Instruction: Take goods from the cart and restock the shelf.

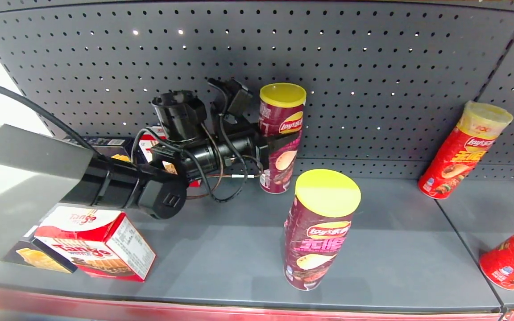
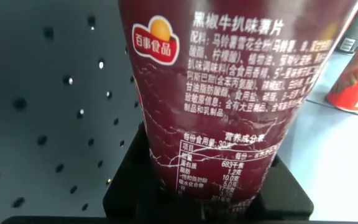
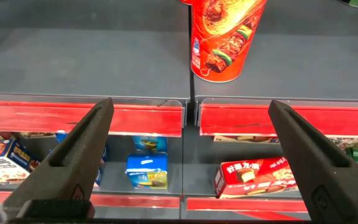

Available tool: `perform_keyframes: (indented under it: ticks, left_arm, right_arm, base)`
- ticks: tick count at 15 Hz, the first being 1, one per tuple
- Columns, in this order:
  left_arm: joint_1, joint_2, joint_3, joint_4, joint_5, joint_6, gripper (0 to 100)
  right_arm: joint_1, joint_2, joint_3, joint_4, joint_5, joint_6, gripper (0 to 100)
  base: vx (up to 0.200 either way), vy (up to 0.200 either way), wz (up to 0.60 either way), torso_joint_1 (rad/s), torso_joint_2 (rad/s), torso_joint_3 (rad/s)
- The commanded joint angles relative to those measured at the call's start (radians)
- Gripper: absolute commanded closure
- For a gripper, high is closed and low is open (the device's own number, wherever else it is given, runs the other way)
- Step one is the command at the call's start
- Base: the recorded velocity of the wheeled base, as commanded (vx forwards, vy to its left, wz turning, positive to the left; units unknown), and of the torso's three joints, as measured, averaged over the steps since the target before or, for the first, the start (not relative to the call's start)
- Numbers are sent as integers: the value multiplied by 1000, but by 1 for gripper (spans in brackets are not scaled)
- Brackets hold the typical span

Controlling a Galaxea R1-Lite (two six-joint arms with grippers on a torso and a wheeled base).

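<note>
A maroon chips can (image 1: 280, 117) with a yellow lid is held upright at the back of the grey shelf (image 1: 221, 249), close to the pegboard wall. My left gripper (image 1: 280, 149) is shut on its middle from the left side. In the left wrist view the same can (image 2: 229, 93) sits between the black fingers (image 2: 124, 186). A second maroon can (image 1: 321, 232) stands free nearer the shelf's front. My right gripper (image 3: 190, 106) is open and holds nothing, in front of a red shelf edge (image 3: 135, 115), with a red chips can (image 3: 224, 37) beyond it.
A red can (image 1: 462, 149) stands near the pegboard at the right, and another red can (image 1: 513, 258) stands at the right edge. Wafer boxes (image 1: 98, 245) lie at the shelf's left end. Lower shelves hold boxed goods (image 3: 253, 177).
</note>
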Motion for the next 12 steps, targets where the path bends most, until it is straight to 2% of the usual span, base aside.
perform_keyframes:
  ticks: [1, 8, 12]
  left_arm:
    - [-5, 28, 3, -7, 0, 0, 100]
    - [-7, 71, 23, -70, 0, -2, 100]
    - [-10, 78, 23, -71, 2, -2, 100]
  right_arm:
    - [0, 1, 0, 0, 0, 0, 0]
    - [0, -1, 0, 0, 0, 0, 0]
    - [0, 1, 0, 0, 0, 0, 0]
  base:
    - [0, 0, 0, 0, 0, 0]
    - [0, 0, 0, 0, 0, 0]
    - [0, 0, 0, 0, 0, 0]
